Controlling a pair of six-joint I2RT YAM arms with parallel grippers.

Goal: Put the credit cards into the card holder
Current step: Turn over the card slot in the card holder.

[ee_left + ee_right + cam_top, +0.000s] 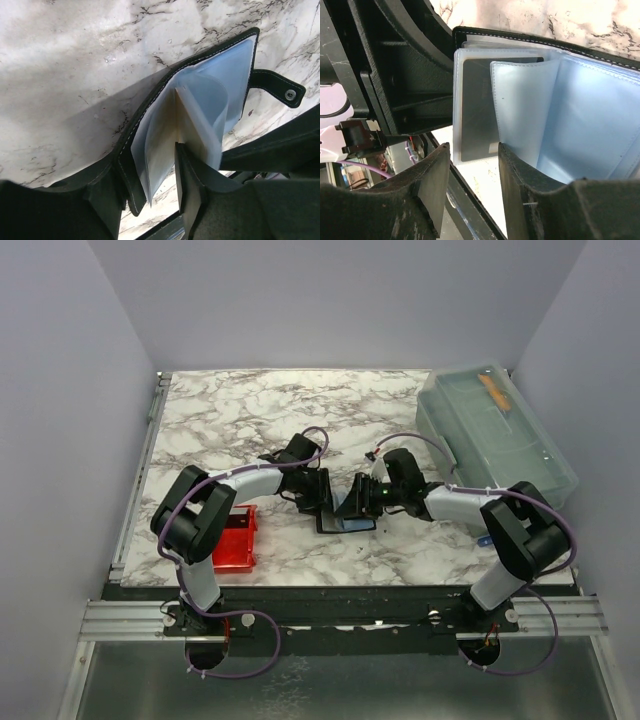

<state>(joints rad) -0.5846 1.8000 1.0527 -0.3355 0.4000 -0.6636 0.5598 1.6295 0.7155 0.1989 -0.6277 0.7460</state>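
You see the small black folding card holder [345,524] lying open on the white marble-patterned table [240,410], near the front edge and about in the middle between the two arms. Both grippers meet over it: the left gripper [318,490] at its left side, the right gripper [372,495] at its right side.

In your left wrist view, the left gripper [150,170] has its fingers half apart. The stitched black cover and some clear plastic sleeves [235,65] stand between them. One sleeve holds a yellowish thin plastic card [170,135]. The black closing strap with a metal snap [277,86] lies flat on the marble at the far side. Whether the fingers press on the cover, you cannot tell.

In your right wrist view, the right gripper [472,150] is also half apart. A sleeve with a dark grey flat card [477,110] fills the gap from finger to finger. You cannot tell if it is pinched.

The small red plastic tray [236,540] sits at the left, apart from the holder. The large translucent grey-blue lidded box [495,430] stands at the right.
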